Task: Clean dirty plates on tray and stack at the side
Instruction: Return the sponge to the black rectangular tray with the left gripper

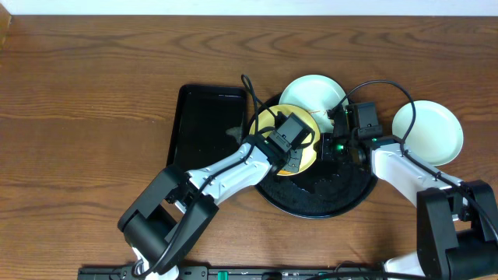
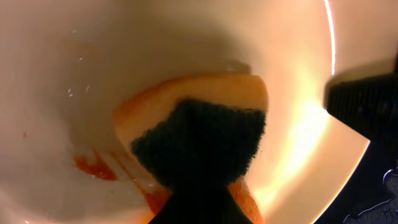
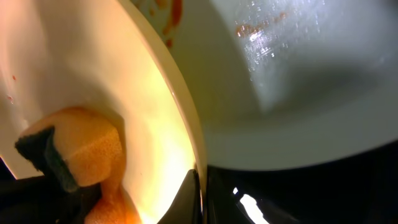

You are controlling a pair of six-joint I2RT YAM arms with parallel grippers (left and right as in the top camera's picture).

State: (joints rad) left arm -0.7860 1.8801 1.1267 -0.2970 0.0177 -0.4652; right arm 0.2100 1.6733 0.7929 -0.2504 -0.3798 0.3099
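The pale yellow plate [image 1: 263, 120] lies on the left part of the round black tray [image 1: 327, 210]. My left gripper [image 1: 292, 144] is shut on an orange sponge with a dark scrub side [image 2: 205, 137] and presses it into this plate, next to an orange-red sauce smear [image 2: 93, 165]. My right gripper [image 1: 331, 144] is shut on the yellow plate's right rim [image 3: 198, 186]. A mint plate [image 1: 311, 93] with sauce smears [image 3: 249, 28] rests at the tray's far edge. A second mint plate [image 1: 428, 132] sits on the bare wood to the right of the tray.
A rectangular black tray [image 1: 206, 124] lies just left of the round tray. Both arms reach in from the front edge, and their cables loop above the tray. Dark wood tabletop [image 1: 93, 93] stretches to the left.
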